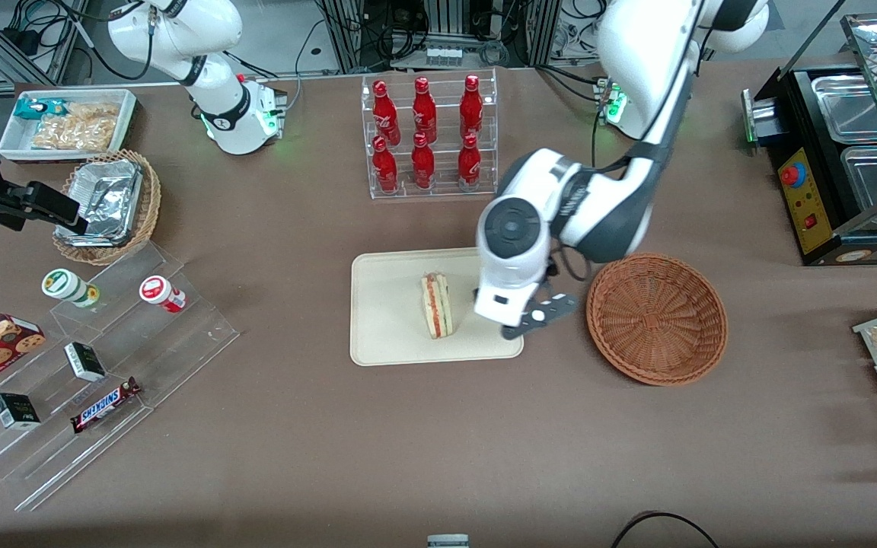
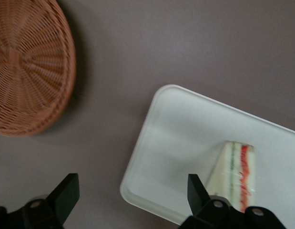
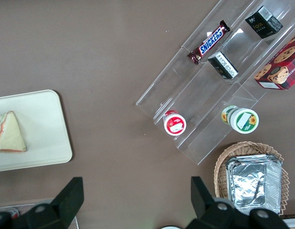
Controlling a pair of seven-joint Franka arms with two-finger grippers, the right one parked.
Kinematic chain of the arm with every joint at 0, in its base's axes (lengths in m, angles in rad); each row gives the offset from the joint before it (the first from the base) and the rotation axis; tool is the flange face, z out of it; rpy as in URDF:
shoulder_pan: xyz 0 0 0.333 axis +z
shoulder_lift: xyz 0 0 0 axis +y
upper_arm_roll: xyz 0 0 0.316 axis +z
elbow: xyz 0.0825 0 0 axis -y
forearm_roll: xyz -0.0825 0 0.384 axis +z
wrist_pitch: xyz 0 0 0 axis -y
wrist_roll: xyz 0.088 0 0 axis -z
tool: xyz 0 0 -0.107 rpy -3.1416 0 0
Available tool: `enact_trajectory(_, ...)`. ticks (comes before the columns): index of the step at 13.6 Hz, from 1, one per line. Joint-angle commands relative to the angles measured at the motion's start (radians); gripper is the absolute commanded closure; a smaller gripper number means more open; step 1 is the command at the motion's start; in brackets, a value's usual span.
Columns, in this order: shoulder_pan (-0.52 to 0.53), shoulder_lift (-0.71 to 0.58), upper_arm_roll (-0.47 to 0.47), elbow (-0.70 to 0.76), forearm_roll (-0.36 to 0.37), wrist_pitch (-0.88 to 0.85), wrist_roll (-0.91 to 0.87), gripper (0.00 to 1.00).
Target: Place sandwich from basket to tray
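The small triangular white-bread sandwich with red and green filling layers (image 1: 437, 306) lies on the flat cream-beige rectangular tray with rounded corners (image 1: 389, 335), near its middle and well inside the low rim on every side. The left arm's two-finger gripper (image 2: 130, 191) hangs above the tray's edge on the working arm's side, its black fingers (image 2: 66, 193) spread wide apart and holding nothing; in the wrist view one finger stands over bare brown tablecloth, the other just beside the sandwich. The round reddish-brown woven wicker basket (image 1: 657, 317) sits beside the tray toward the working arm's end, apart from it, with a strip of open cloth between them. A broad stretch of bare cloth lies nearer the front camera than tray and basket.

Farther from the camera than the tray, a clear acrylic rack (image 1: 431, 137) holds six red bottles. Toward the parked arm's end, stepped clear acrylic shelves (image 1: 103, 380) carry a brown chocolate bar (image 1: 106, 404) printed "SNICKERS", small dark boxes whose writing cannot be read, and two round-lidded cups.
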Motion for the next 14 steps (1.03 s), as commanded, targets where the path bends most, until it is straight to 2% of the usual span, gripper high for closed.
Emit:
enact_trajectory(1, 0.083, -0.199, 0.002, -0.215, -0.008, 0.003, 0.161, 0.0)
enact_trajectory(8, 0.292, -0.397, -0.007, -0.355, -0.008, -0.069, 0.558, 0.0)
enact_trajectory(9, 0.338, -0.419, -0.034, -0.358, -0.008, -0.093, 0.612, 0.0)
enact_trajectory(11, 0.5, -0.457, -0.157, -0.352, -0.006, -0.144, 0.721, 0.0)
enact_trajectory(14, 0.584, -0.518, -0.183, -0.352, -0.003, -0.2, 0.844, 0.0)
